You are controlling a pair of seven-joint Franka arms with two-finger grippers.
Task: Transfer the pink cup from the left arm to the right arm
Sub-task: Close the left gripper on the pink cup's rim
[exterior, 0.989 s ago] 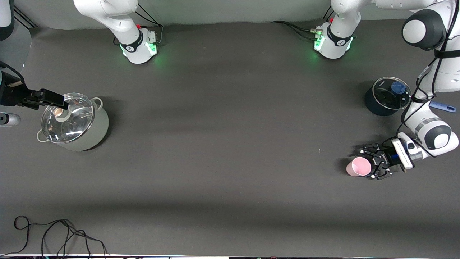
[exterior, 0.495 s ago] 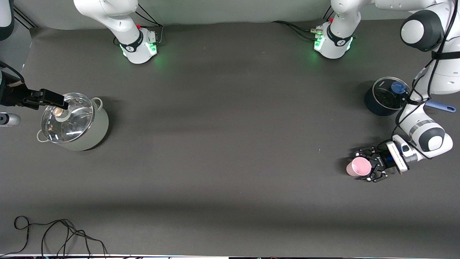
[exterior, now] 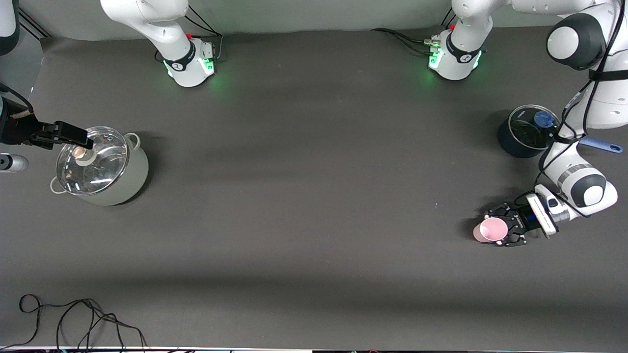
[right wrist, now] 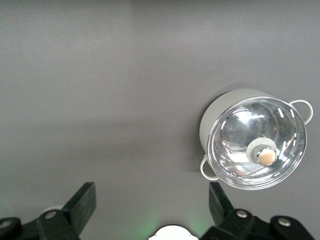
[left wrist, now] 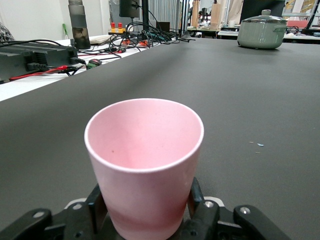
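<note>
The pink cup [exterior: 490, 229] stands mouth-up on the dark table toward the left arm's end, nearer the front camera than the dark pot. My left gripper [exterior: 496, 228], a black linkage claw, lies low and level with its fingers pressed on both sides of the cup. The left wrist view shows the cup [left wrist: 144, 150] close up, with the fingers [left wrist: 97, 200] against its lower wall. My right gripper [exterior: 73, 135] waits in the air over the steel pot's lid at the right arm's end. The right wrist view shows it [right wrist: 150, 197] open and empty.
A pale green pot with a glass lid [exterior: 100, 164] stands at the right arm's end; it also shows in the right wrist view [right wrist: 257, 142]. A dark pot with a blue-knobbed glass lid [exterior: 527, 130] and a blue handle [exterior: 603, 145] sit by the left arm. Cables [exterior: 73, 318] lie at the front corner.
The left gripper's claw has narrowed from wide open to closed against the pink cup, and its wrist has shifted slightly. The right arm has not moved.
</note>
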